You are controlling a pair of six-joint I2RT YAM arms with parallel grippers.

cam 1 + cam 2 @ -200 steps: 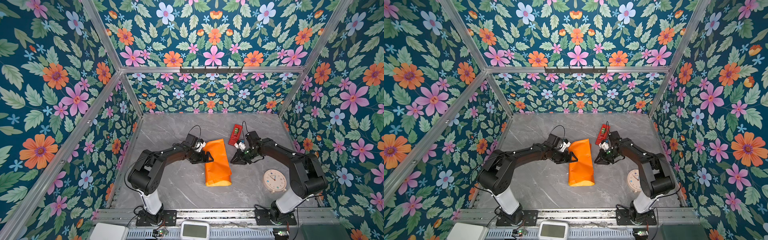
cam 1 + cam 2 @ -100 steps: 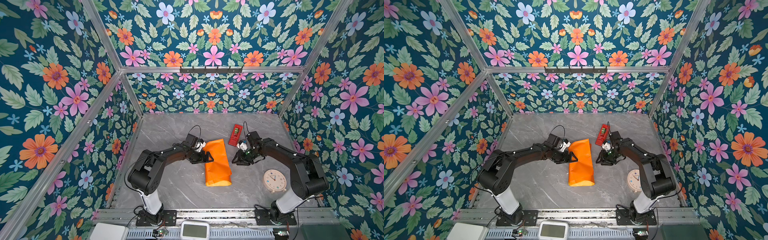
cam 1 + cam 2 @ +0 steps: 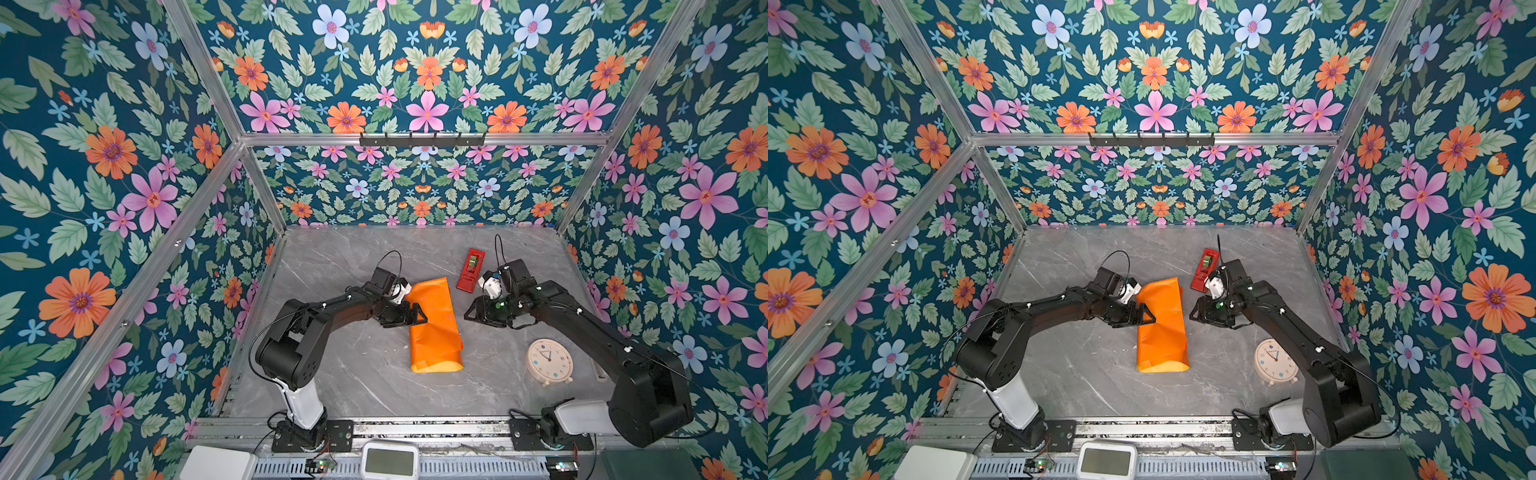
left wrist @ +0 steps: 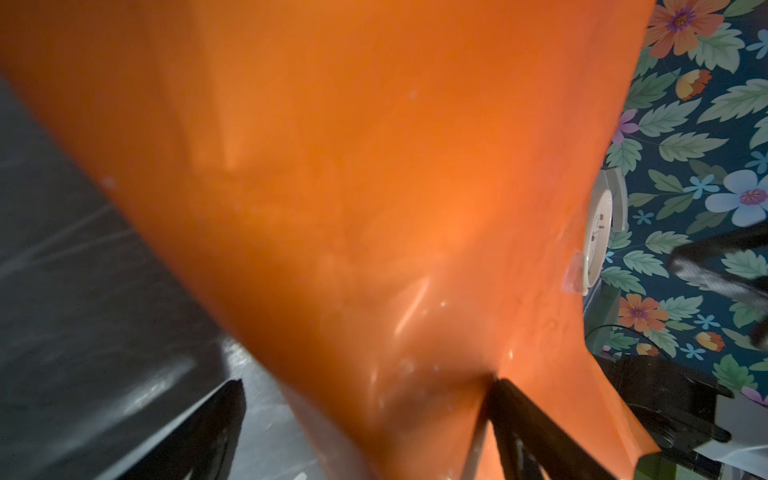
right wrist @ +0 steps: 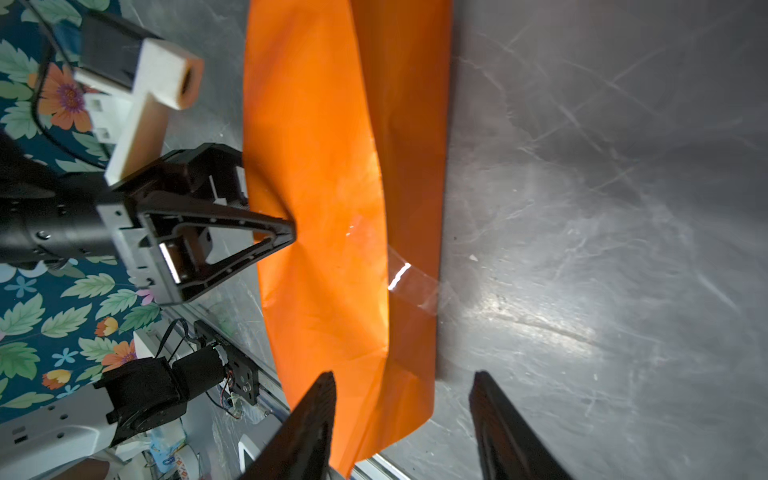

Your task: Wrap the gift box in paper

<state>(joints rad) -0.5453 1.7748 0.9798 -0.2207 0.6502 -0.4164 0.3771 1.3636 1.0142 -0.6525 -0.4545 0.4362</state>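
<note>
While the paper [image 3: 434,324] lies as a long orange bundle at the middle of the grey table [image 3: 353,374], the left gripper [image 3: 417,316] meets it from the left side with its jaws spread wide; in the left wrist view one finger [image 4: 505,399] presses a dent into the glossy orange face, while the other finger [image 4: 226,411] stands off the sheet over bare table, so nothing is pinched between them. Seen from the right wrist camera, that pressing fingertip [image 5: 286,235] touches the bundle's upper face near its edge, and creases fan out from the contact; a strip of clear tape [image 5: 415,286] sits on the lower flap and reaches its edge by the table. In both top views the near end of the bundle shows a rim of the yellow inner face [image 3: 1163,368]; the gift box cannot be seen in any view.

The right gripper [image 3: 471,311] hovers just beside the bundle's right side, apart from it; its jaws are partly spread and hold nothing, with the fingers [image 5: 320,407] clear of the paper. A red gadget [image 3: 470,270] lies behind that gripper; a round clock [image 3: 549,361] sits nearer the front on the right.
</note>
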